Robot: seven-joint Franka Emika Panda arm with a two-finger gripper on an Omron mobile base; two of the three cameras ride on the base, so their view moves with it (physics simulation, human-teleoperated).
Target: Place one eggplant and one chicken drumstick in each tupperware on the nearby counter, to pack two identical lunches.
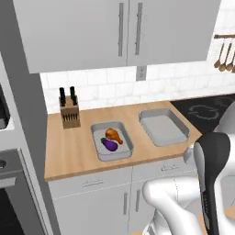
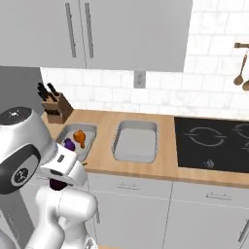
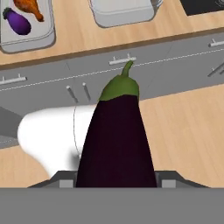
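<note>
Hand view: gripper (image 3: pixel 116 181) is clamping the base of a dark purple eggplant (image 3: pixel 116 140), w/ its long axis running straight out toward 12 o'clock, green stem leading. The empty tray (image 3: pixel 123 12) is sitting at 12 o'clock from the stem, across the cabinet fronts and on the counter (image 3: pixel 83 37); the filled tray (image 3: pixel 27 37) is lying at approx. 10 o'clock, already holding an eggplant in tray (image 3: pixel 17 22) and a drumstick (image 3: pixel 29 8).

Left base view: both trays are resting side by side on the wood, long sides parallel; filled one (image 1: pixel 111 156) at 9 o'clock of the empty one (image 1: pixel 164 137), apart, not touching.

Right base view: the arm is folded low in front of the cabinets, wrist hanging above counter level, the purple load (image 2: pixel 59 184) peeking out under the hand. Judgement: next move is calling for a lift, then a reach fwd to the empty tray, which is still lacking both items.
</note>
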